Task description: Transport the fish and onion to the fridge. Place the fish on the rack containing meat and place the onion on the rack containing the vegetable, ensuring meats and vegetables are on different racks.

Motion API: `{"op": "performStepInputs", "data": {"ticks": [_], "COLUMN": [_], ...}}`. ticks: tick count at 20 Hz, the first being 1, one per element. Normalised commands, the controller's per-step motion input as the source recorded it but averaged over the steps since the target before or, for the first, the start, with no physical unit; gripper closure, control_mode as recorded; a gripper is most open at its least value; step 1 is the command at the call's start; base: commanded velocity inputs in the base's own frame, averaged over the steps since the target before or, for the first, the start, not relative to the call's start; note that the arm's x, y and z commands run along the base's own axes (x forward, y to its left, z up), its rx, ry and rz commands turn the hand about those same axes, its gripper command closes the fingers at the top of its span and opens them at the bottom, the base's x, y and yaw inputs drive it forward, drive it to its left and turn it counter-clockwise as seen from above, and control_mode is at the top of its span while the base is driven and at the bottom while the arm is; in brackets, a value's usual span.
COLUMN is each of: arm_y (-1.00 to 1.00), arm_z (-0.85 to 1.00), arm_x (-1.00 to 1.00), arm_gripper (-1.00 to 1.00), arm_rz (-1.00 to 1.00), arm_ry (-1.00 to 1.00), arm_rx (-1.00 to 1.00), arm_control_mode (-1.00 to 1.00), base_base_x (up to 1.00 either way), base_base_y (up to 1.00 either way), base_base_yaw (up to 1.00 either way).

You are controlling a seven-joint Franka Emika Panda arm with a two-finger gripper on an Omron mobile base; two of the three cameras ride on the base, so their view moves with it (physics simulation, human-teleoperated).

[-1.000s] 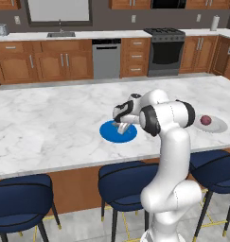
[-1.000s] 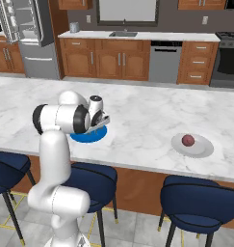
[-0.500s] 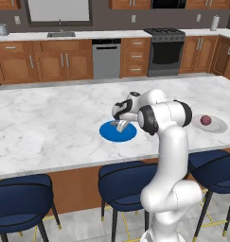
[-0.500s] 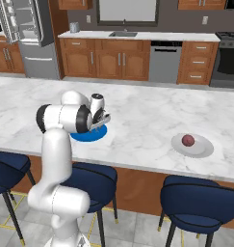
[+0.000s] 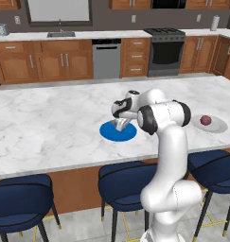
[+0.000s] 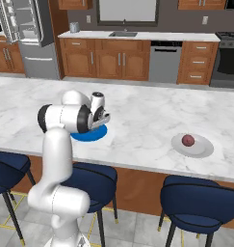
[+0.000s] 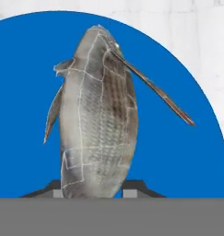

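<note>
fish btwn gripper tips, blue plate

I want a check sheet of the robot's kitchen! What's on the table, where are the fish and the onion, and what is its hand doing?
Surface: white marble island counter, mostly bare.
Fish: grey fish lying on the blue plate, between the finger tips.
Onion: reddish-purple onion on a pale grey plate, apart from the arm.
Fridge: fridge stands across the room with its door open.
Clutter: nothing seen.
Gripper: gripper low over the blue plate, a finger tip on each side of the fish; grip not clear.
Cables: nothing seen.
Surroundings: blue stools, wooden cabinets, sink, dishwasher, oven.
</note>
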Motion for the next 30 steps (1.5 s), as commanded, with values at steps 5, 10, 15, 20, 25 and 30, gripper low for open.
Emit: {"op": "performStepInputs", "data": {"ticks": [5,10,15,20,25,30], "arm_y": [0.02,0.00,0.00,0.00,0.02,0.00], "arm_z": [-0.01,0.31,0.56,0.70,0.83,0.85], "arm_x": [-0.09,-0.59,-0.75,-0.92,-0.78,-0.95], "arm_gripper": [1.00,1.00,1.00,1.00,1.00,1.00], "arm_rz": [0.00,-0.08,-0.15,-0.28,-0.43,-0.33], "arm_ry": [-0.01,-0.04,-0.08,-0.17,-0.13,-0.27], "arm_rx": [0.00,0.00,0.00,0.00,0.00,0.00], "arm_control_mode": [-1.00,-1.00,-1.00,-1.00,-1.00,-1.00], "base_base_x": [0.00,0.00,0.00,0.00,0.00,0.00], "base_base_y": [0.00,0.00,0.00,0.00,0.00,0.00], "base_base_yaw": [0.00,0.00,0.00,0.00,0.00,0.00]}}
